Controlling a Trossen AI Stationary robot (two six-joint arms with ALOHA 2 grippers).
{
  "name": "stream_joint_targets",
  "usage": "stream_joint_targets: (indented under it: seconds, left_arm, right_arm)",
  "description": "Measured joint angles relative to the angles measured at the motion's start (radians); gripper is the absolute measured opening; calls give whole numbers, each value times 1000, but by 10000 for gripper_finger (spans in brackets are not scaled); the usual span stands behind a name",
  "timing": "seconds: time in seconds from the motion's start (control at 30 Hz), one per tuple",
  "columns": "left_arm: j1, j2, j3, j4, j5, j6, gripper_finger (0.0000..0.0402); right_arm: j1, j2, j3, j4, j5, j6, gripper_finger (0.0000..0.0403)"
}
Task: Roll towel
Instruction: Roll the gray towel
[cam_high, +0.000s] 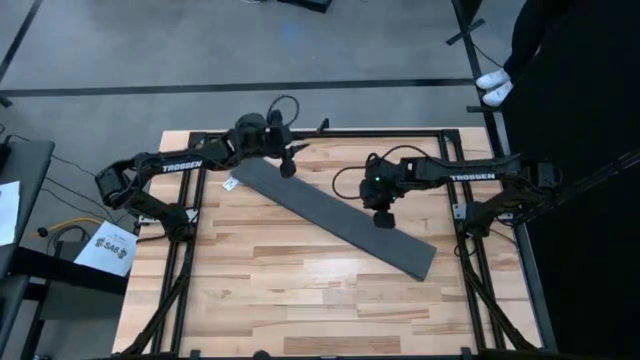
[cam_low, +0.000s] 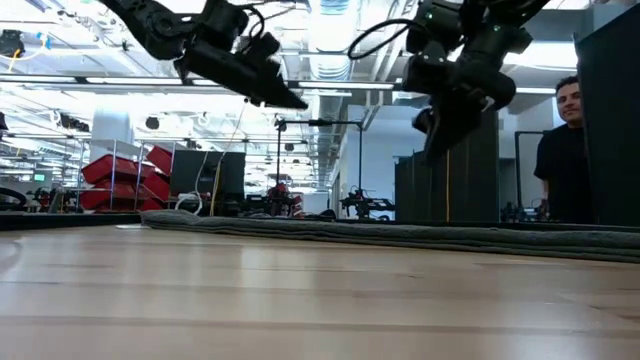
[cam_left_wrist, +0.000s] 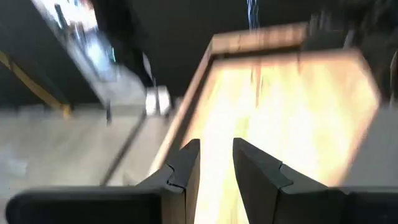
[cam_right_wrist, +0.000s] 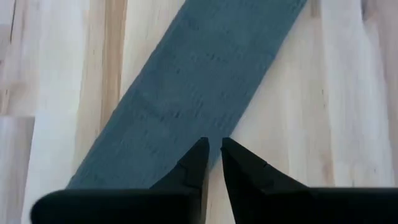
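The towel (cam_high: 335, 215) is a dark grey cloth folded into a long narrow strip. It lies flat on the wooden table, slanting from the far left to the near right, with a small white tag (cam_high: 230, 184) at its far-left end. My left gripper (cam_high: 288, 168) hovers over that far-left end, raised well above the table in the low view (cam_low: 295, 100), fingers nearly together and holding nothing. My right gripper (cam_high: 385, 220) hangs above the strip's middle, right of its centre, also raised (cam_low: 432, 135). Its fingers (cam_right_wrist: 213, 146) are nearly together over the towel's (cam_right_wrist: 193, 93) edge.
A black metal frame (cam_high: 455, 215) borders the table and carries both arm bases. Bare wood (cam_high: 280, 290) lies near of the towel. A person (cam_low: 565, 110) stands beyond the table's right side, white shoes (cam_high: 495, 85) on the floor. A paper sheet (cam_high: 105, 248) lies off the table's left.
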Motion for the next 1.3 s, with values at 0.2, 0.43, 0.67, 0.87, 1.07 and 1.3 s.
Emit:
stream_joint_targets:
  seconds: [0.2,0.43,0.67,0.87,1.07,1.3]
  left_arm:
    - [0,-1,31,-286,-73,-44,82]
    - [37,0,29,-476,-107,-147,82]
    - [76,0,-8,-511,-145,-306,82]
    - [76,19,-8,-513,-149,-381,82]
    - [119,161,3,-573,-165,-370,81]
    - [151,178,36,-568,-162,-334,82]
  right_arm:
    - [-23,0,-1,37,3,-47,43]
    - [-60,0,-1,98,3,-86,43]
    - [-71,0,-1,123,2,-270,43]
    - [-70,0,-1,140,0,-281,42]
    - [-70,0,-31,195,-4,-306,34]
    - [-70,0,-42,208,-5,-271,1]
